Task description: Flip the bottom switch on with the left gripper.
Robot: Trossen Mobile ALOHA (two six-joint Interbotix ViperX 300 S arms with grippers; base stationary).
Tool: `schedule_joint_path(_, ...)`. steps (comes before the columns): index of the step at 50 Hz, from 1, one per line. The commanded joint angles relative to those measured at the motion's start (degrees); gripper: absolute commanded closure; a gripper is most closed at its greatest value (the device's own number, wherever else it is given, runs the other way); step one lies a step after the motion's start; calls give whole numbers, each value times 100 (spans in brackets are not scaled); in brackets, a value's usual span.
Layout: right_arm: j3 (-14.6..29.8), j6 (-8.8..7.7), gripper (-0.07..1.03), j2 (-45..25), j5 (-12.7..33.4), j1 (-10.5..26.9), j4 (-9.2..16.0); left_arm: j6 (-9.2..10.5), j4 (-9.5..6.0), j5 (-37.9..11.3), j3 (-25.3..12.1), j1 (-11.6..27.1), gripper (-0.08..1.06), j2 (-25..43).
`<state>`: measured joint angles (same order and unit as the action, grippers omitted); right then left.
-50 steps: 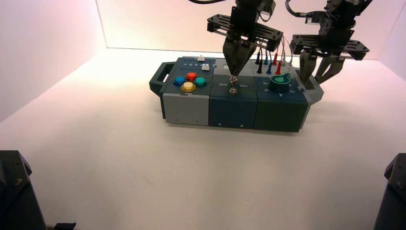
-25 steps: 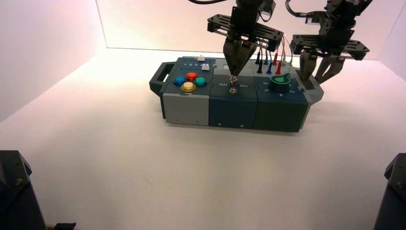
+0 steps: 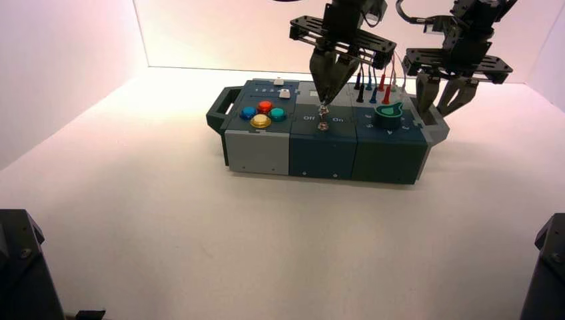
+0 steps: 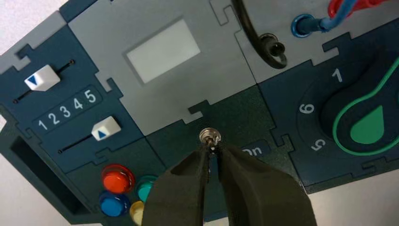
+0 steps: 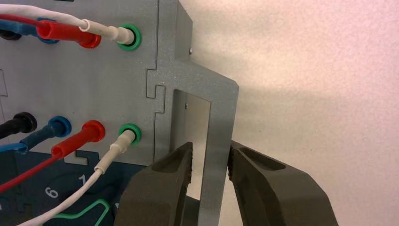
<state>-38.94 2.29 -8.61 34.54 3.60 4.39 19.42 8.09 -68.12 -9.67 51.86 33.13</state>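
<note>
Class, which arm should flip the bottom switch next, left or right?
Probably the left: its gripper is right at the silver toggles, while the right gripper is at the box's handle.

We see a pale desk (image 3: 200, 253) stretching out below and around the left pincer (image 3: 324, 100), brightly lit, with a pinkish-white wall (image 3: 220, 40) rising behind it.

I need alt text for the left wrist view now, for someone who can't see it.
The left claw points at a silver toggle switch on a dark panel marked "On". Around it are two white sliders, red, blue, teal and yellow buttons, and a green-outlined knob.
</note>
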Motion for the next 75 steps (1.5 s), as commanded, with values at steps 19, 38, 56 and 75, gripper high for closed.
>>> schedule_joint_path(19, 88, 9, 57, 132, -18, 44, 26, -97, 35, -88, -325, -26, 81, -448)
schedule_joint_path(38, 97, 0, 57, 141, 0, 35, 26, -141, 44, -114, -88, -62, 89, -747)
schedule_joint_path(56, 114, 0, 57, 158, -26, 35, 62, -220, -466, 791, 1011, -554, 101, -1679)
schedule_joint_path(75, 211, -35, 57, 246, -149, 35, 211, -1063, -2074, 1283, 1433, -624, 101, -1591)
